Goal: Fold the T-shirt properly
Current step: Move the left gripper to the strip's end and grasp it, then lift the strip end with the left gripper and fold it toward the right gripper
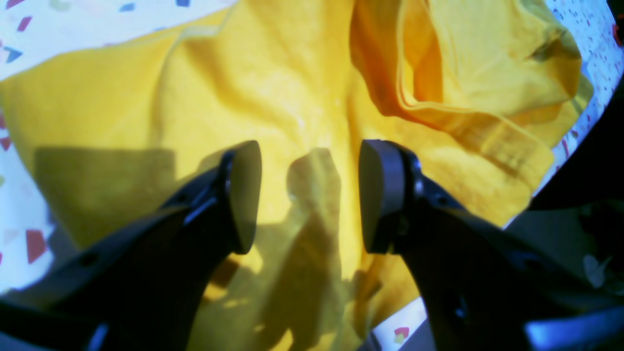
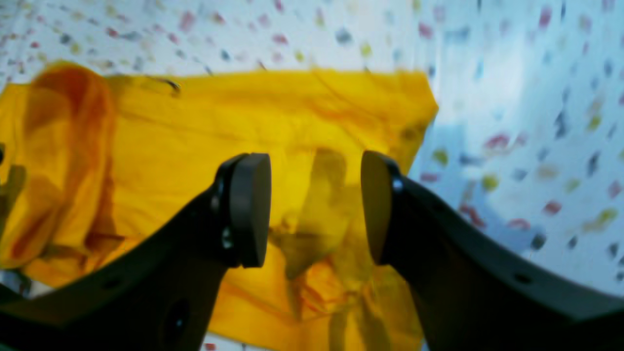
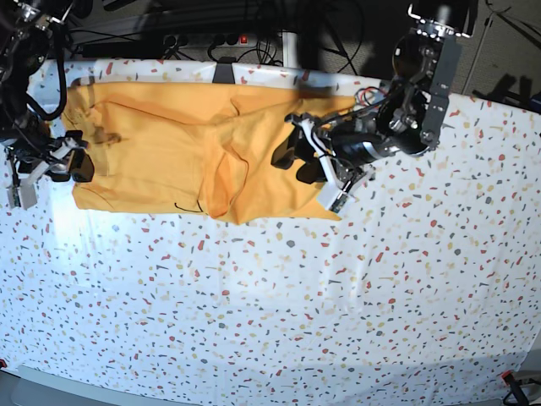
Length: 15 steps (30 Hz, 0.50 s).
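The mustard-yellow T-shirt (image 3: pixel 169 144) lies on the far left part of the table, roughly flat, with a raised fold running down its middle (image 3: pixel 224 173). My left gripper (image 3: pixel 294 161) hovers over the shirt's right end. It is open and empty in the left wrist view (image 1: pixel 309 195), with yellow cloth (image 1: pixel 273 87) under it and a bunched fold at the upper right (image 1: pixel 438 73). My right gripper (image 3: pixel 78 156) is at the shirt's left edge. It is open and empty in the right wrist view (image 2: pixel 314 209), above the cloth (image 2: pixel 195 126).
The table (image 3: pixel 338 296) is covered by a white cloth with coloured speckles. Cables and dark equipment (image 3: pixel 211 34) lie behind the far edge. The left arm's body (image 3: pixel 423 93) reaches in from the back right.
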Available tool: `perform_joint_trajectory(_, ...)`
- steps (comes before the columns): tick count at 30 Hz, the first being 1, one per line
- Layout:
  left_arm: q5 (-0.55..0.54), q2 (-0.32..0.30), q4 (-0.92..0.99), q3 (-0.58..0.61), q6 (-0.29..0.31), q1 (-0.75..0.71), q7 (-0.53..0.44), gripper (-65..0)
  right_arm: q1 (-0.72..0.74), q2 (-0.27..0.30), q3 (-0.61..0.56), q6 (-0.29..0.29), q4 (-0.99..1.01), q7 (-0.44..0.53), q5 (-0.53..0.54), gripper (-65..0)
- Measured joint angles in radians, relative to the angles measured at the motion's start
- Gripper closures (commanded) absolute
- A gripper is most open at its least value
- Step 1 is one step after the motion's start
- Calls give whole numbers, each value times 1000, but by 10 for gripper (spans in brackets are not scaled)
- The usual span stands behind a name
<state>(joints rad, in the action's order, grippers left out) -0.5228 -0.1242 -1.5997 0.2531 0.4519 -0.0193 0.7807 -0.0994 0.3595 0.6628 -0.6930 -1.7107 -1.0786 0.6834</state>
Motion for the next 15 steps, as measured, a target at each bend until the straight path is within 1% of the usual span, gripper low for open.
perform_joint_trajectory(3,87,2,0,1,-1,-3,-26,-314,67,3,4,1,97,-28,4,-301)
perform_joint_trajectory(4,101,2,0,1,0,-6,-29,-314,87,7,6,1,125,-35,4,-301)
perform_joint_trajectory(7,117,-1,0,0,-1,-17,-25,-314,125,39,5,0,192,-48,6,-301)
perform_joint_trajectory(10,119,0,0,0,0,-16,-27,-314,112,82,10,0,206,-52,1,-301)
perform_joint_trajectory(13,119,0,0,0,0,-17,-26,-314,86,95,19,0,210,-53,-38,-301)
perform_joint_trajectory(15,119,0,0,0,0,-16,-26,-314,75,100,19,0,228,-53,-45,-301)
